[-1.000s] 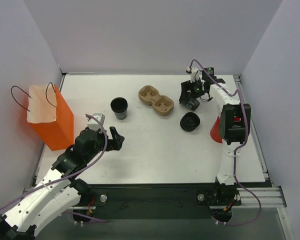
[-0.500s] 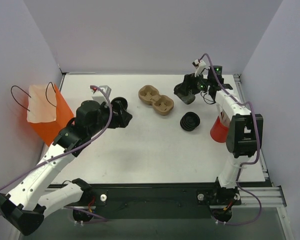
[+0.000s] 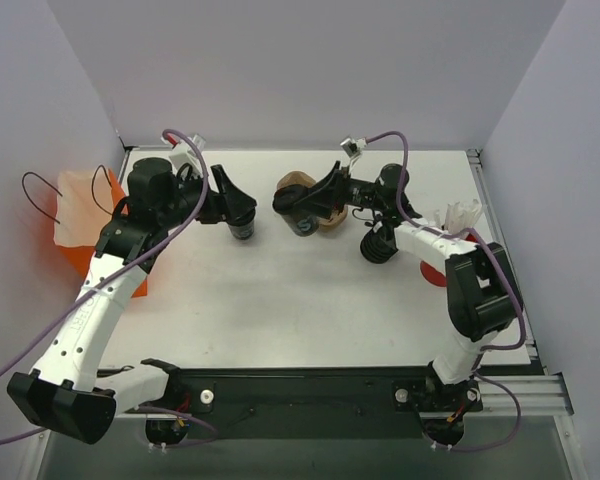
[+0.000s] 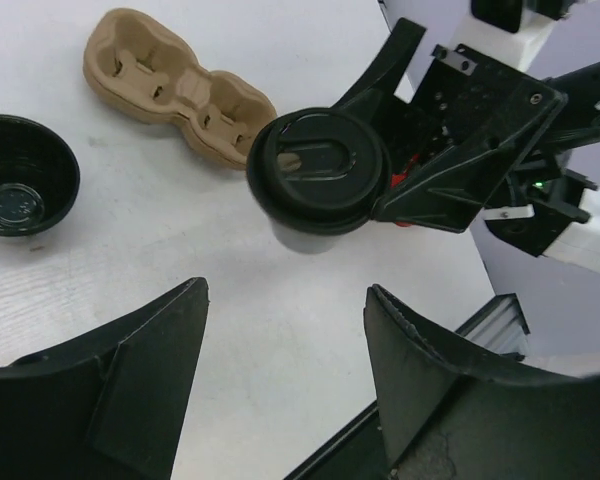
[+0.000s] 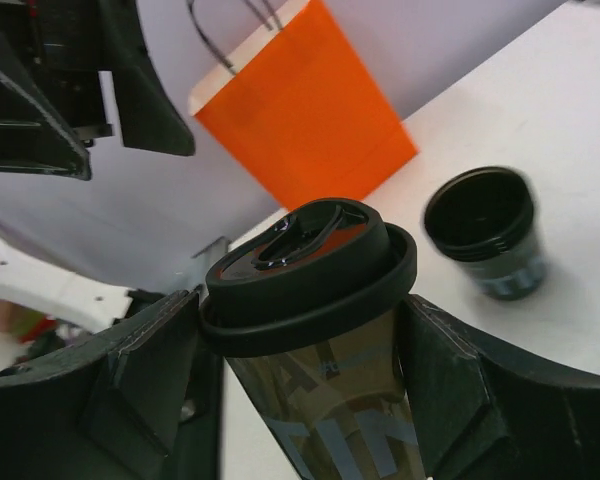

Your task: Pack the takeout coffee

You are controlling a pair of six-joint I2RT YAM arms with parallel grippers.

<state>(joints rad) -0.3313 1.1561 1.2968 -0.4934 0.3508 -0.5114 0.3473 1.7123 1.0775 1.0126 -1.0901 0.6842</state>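
Pinched between the right fingers (image 5: 155,375), one on each side of the paper wall just below the rim: the takeout coffee (image 5: 315,265), a black cup with pale lettering on its side and a round black lid fitted on top. Held off the desk (image 3: 310,300) and upright, lid facing up. In the top view, in front of the near end of the tan pulp cup carrier (image 3: 328,210), toward the far side of the desk and roughly midway across. Facing it, the left fingers (image 4: 130,385), spread wide with nothing between them, tips pointed at the lid and stopped short of it, no contact. Just beside those tips in the top view, a lidless black cup (image 3: 242,224), upright on the desk, well left of the coffee. Right of the carrier and partly under the right forearm, a stack of loose black lids (image 3: 380,244). At the left edge of the desk, behind the left arm, an orange paper bag (image 3: 85,240) with thin black cord handles, standing with its mouth open upward, well apart from the coffee. Along both arms, purple cable (image 3: 195,215) looping from wrist to base.
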